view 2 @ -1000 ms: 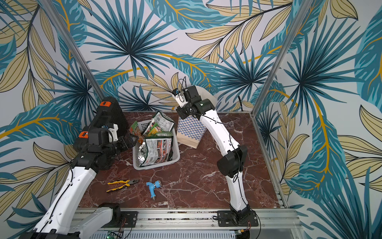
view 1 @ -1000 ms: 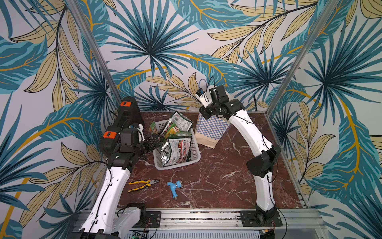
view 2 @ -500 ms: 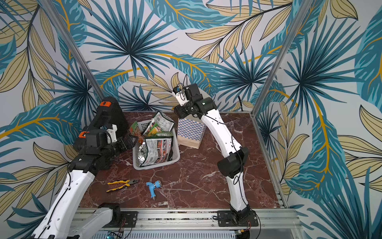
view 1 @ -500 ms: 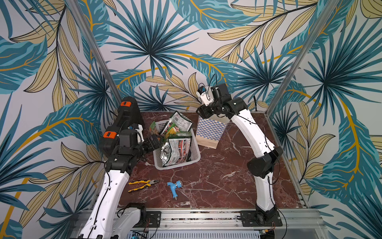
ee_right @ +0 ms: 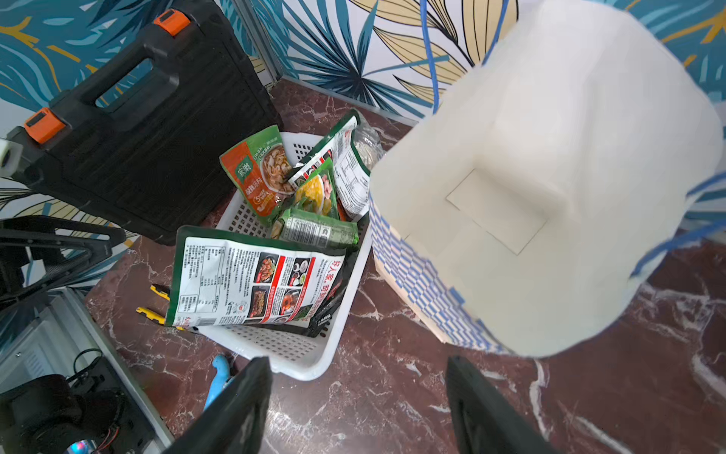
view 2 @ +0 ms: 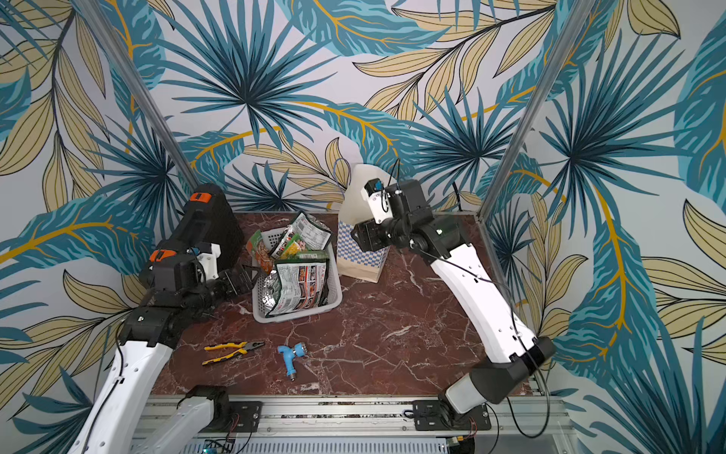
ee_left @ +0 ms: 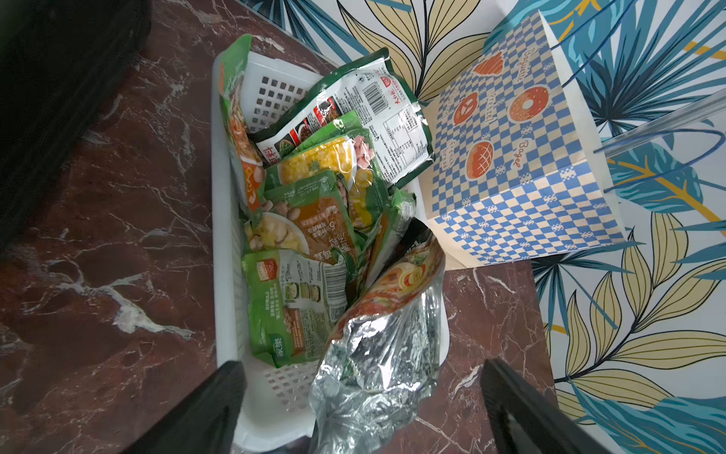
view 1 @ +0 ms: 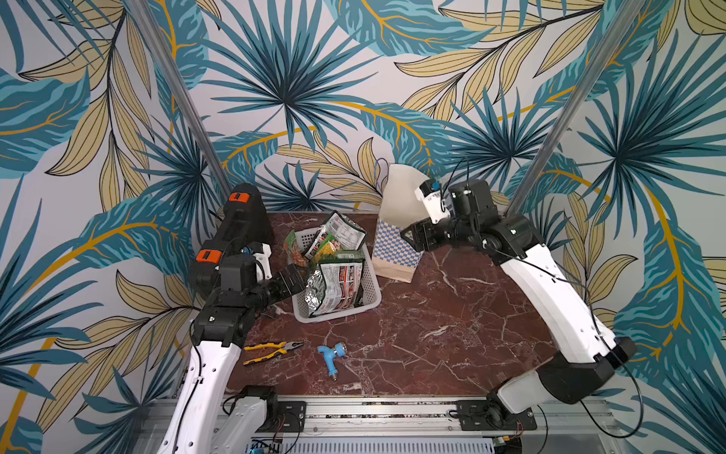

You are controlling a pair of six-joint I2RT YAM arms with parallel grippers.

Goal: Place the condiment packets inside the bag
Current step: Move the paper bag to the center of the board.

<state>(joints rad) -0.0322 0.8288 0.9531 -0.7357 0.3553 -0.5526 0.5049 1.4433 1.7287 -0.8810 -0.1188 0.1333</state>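
Observation:
Several condiment packets [view 1: 334, 271] [view 2: 298, 275], green, yellow and silver-black-red, are piled in a white perforated basket [view 1: 338, 312]. The checkered bag [view 1: 396, 243] [view 2: 363, 251] stands upright just right of the basket, its cream inside showing. My left gripper [view 1: 292, 277] [ee_left: 361, 365] is open at the basket's left side. In the left wrist view a crumpled silver packet [ee_left: 377, 361] lies between its spread fingers, ungripped. My right gripper [view 1: 410, 239] [ee_right: 355, 359] is open and empty, hanging by the bag's [ee_right: 550, 196] right side above bare table.
A black tool case [view 1: 243, 220] with orange latches stands at the back left, close behind the left arm. Yellow-handled pliers [view 1: 271, 350] and a blue tap fitting [view 1: 332, 355] lie on the marble table in front of the basket.
The right gripper has come away from the bag's mouth, up and to the right, and its jaws have widened. The left arm has barely moved.

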